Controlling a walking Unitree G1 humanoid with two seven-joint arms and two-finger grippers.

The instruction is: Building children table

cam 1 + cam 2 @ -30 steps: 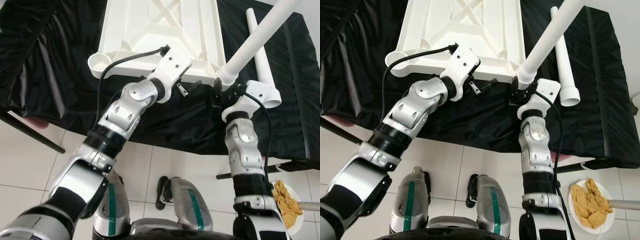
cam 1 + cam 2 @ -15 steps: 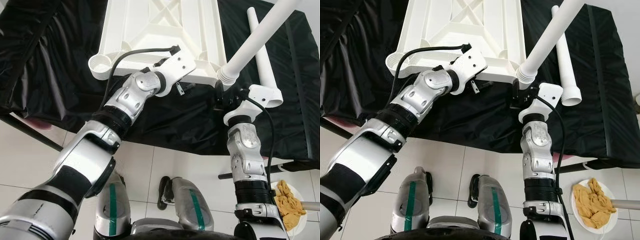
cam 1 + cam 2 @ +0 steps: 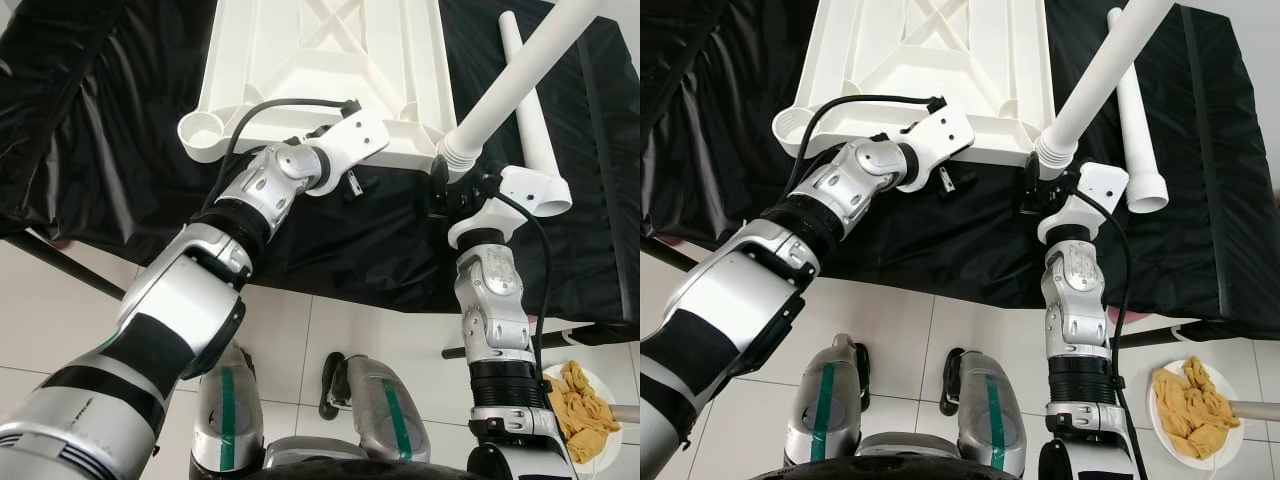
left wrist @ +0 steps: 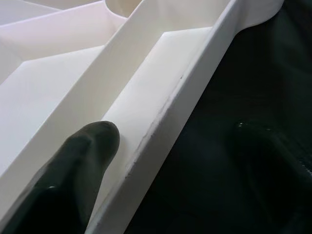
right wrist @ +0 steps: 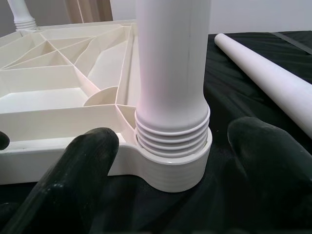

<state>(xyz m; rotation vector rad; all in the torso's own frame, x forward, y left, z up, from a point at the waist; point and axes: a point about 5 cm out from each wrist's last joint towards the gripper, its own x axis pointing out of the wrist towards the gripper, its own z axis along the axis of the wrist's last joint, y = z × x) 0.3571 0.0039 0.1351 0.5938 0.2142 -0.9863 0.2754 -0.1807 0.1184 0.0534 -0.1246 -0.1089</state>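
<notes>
Threads on the white plastic leg [image 5: 171, 63] sat partly inside the near right corner socket of the upturned white plastic tabletop [image 3: 300, 60], several ridges still showing above the collar. The right gripper [image 5: 170, 161] had its black fingers spread to either side of the socket, touching nothing, its grasp looking much as it did a second before. What changed was the left arm: over the last second it swung flatter and reached in along the near edge, and the left gripper [image 4: 195, 161] now straddled the tabletop's rim, one finger [image 4: 83, 161] inside the rib channel and the other outside over the black cloth [image 3: 100, 130]. That looked like bracing for screwing. A second white leg [image 3: 1135, 120] lay loose beside.
</notes>
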